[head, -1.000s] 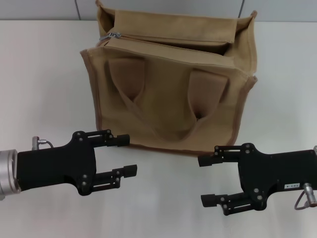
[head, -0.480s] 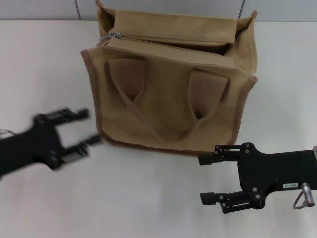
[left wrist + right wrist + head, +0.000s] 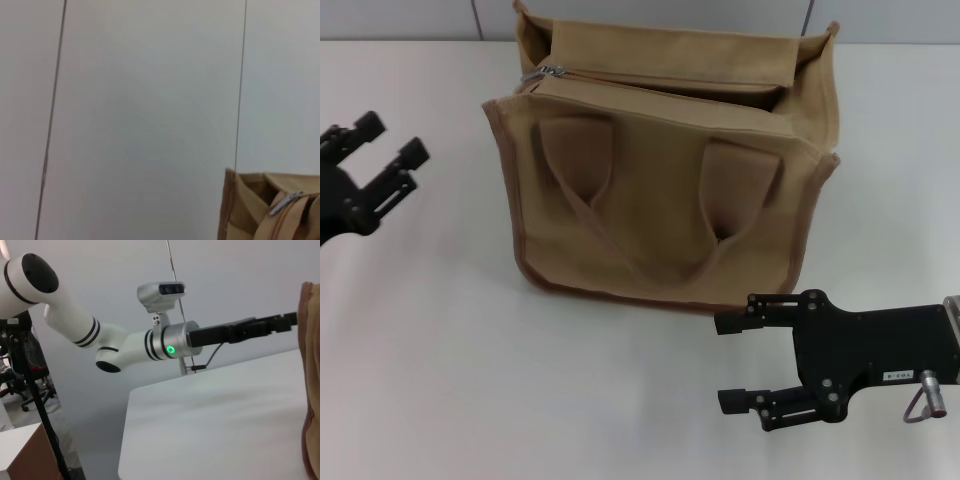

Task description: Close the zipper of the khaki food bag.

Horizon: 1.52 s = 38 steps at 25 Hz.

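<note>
The khaki food bag (image 3: 660, 190) stands upright at the table's middle, both handles hanging down its front face. Its zipper (image 3: 650, 80) runs along the top, with the silver pull tab (image 3: 542, 72) at the bag's left end. The tab (image 3: 285, 202) also shows in the left wrist view, on the bag's corner (image 3: 235, 210). My left gripper (image 3: 392, 137) hovers open and empty, well to the left of the bag. In front of the bag's right corner, my right gripper (image 3: 725, 362) is open and holds nothing. The right wrist view shows the left gripper (image 3: 272, 325) reaching toward the bag's edge (image 3: 310, 370).
The white table (image 3: 470, 380) stretches around the bag, with a grey wall (image 3: 420, 15) behind it. Off the table's left side stand a tripod leg (image 3: 45, 440) and a wooden box (image 3: 25, 455).
My left gripper has swung from in front of the bag out to the left and farther back. The right gripper has barely shifted. The bag has not moved.
</note>
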Tool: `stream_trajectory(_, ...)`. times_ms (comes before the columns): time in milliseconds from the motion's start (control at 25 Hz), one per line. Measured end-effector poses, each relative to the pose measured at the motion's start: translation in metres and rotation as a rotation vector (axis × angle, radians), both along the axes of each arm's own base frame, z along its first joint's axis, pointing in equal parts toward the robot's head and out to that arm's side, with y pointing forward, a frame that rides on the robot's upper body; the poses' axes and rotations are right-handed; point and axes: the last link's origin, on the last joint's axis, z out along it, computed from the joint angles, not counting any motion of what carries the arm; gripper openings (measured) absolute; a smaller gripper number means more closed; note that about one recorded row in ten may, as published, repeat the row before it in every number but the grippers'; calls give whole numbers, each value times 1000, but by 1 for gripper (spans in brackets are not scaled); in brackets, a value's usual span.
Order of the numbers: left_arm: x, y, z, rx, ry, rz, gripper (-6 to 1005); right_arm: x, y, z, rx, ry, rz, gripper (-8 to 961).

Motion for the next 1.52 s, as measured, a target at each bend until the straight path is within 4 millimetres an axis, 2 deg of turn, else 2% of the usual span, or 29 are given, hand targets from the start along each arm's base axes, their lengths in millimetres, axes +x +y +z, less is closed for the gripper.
stream_trajectory(80, 7, 14, -11, -29, 14, -8, 628, -1, 1, -1, -3, 2, 2, 784)
stream_trajectory(200, 7, 14, -11, -29, 14, -8, 617, -2, 1, -1, -5, 4, 5, 784)
stream_trajectory(240, 18, 26, -25, -79, 49, -41, 613, -2, 1, -1, -6, 5, 5, 784)
stream_trajectory(320, 24, 35, -36, -126, 94, -56, 605, -3, 1, -1, -8, 6, 6, 784)
stream_trajectory(400, 24, 35, -36, -126, 94, -56, 597, -2, 0, -1, -8, 7, 4, 784)
stream_trajectory(520, 35, 51, -50, -156, 120, -53, 586, -1, -1, -1, -9, 8, -1, 784)
stream_trajectory(760, 38, 58, -52, -113, 103, -40, 563, -1, -2, -2, -10, 12, -6, 784)
stream_trajectory(960, 37, 59, -39, 15, -12, 1, 543, -1, -1, -3, -8, 20, -8, 785)
stream_trajectory(1520, 39, 54, -40, 11, -53, -7, 490, -3, -1, -1, 7, 44, 0, 785)
